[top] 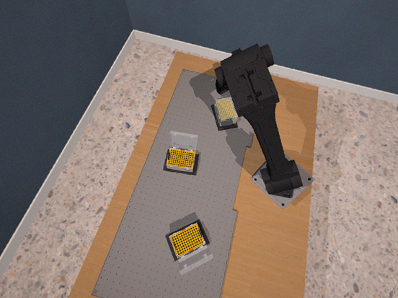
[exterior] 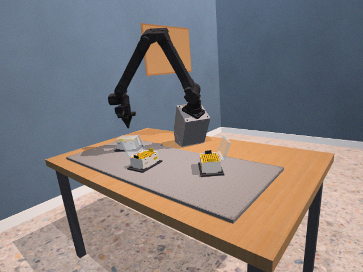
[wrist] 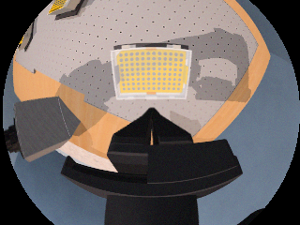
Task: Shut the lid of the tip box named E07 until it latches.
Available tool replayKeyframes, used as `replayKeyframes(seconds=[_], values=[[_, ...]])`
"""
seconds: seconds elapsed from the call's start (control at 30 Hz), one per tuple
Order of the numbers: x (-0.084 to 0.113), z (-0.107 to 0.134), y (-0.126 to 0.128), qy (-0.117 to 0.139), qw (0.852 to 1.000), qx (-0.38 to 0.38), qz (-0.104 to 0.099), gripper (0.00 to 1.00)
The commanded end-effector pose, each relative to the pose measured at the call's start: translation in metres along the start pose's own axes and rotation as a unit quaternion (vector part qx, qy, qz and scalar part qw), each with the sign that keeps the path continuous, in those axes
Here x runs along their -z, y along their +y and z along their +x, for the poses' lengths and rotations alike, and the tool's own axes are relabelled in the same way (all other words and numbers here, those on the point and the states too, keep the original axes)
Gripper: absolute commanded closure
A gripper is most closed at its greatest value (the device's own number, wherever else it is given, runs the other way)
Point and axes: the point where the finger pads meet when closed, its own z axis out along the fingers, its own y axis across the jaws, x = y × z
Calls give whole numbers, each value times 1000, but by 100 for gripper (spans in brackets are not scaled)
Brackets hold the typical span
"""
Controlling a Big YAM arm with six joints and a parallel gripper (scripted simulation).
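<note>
Three white tip boxes with yellow tip racks sit on black holder plates on the grey perforated board [top: 144,230] [exterior: 181,187] [wrist: 157,19]. The box nearest the arm's reach [top: 225,111] [exterior: 126,143] [wrist: 150,71] has its clear lid down flat over the tips. The middle box [top: 180,158] [exterior: 144,159] has its lid [top: 182,140] [exterior: 132,143] standing open. The third box [top: 186,239] [exterior: 210,162] also has its lid [top: 197,261] [exterior: 224,146] open. My gripper [exterior: 127,124] [wrist: 150,114] is shut and empty, hanging well above the closed box. No sticker is readable.
The arm's grey pedestal [top: 282,179] [exterior: 190,128] stands on the wooden table [top: 267,264] [exterior: 292,181] beside the board. An orange panel [exterior: 178,49] hangs on the back wall. In the wrist view the two open boxes show at the upper left edge.
</note>
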Motion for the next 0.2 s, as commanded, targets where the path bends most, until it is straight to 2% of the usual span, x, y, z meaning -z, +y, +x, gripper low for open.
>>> replayKeyframes(seconds=[0.0,0.17], values=[[6,-1,-11,0,1000,4,9,100],[6,-1,-11,0,1000,4,9,100]])
